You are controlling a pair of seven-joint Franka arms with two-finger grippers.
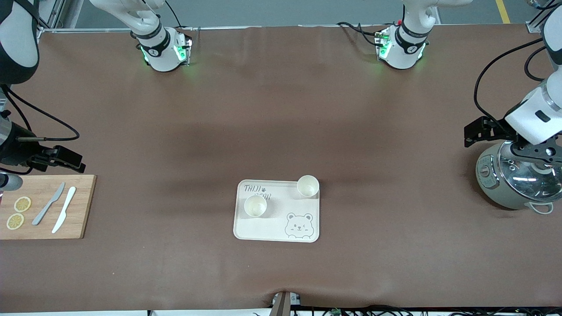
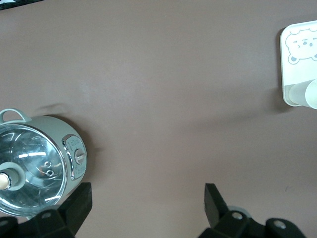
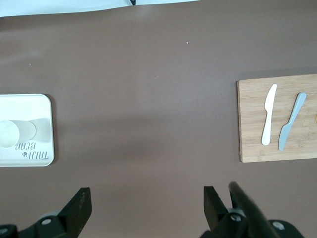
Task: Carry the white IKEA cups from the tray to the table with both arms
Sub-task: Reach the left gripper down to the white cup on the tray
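Both cups on the tray, my claws empty.
I see the two white cups (image 1: 255, 205) (image 1: 308, 185) upright on the bear tray (image 1: 276, 230), mid-counter; left claw (image 2: 146, 201) spread over the cooker's (image 1: 511, 180) end, right claw (image 3: 143, 201) spread near the cutting board (image 1: 44, 206).

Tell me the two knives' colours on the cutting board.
One grey, one white; front view shows them best.

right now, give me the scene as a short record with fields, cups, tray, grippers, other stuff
cups: two white cups, both upright on the tray
tray: bear tray, mid-table
left gripper: open, empty, beside the rice cooker at its end of the table
right gripper: open, empty, by the cutting board
on board: two knives, lemon slices
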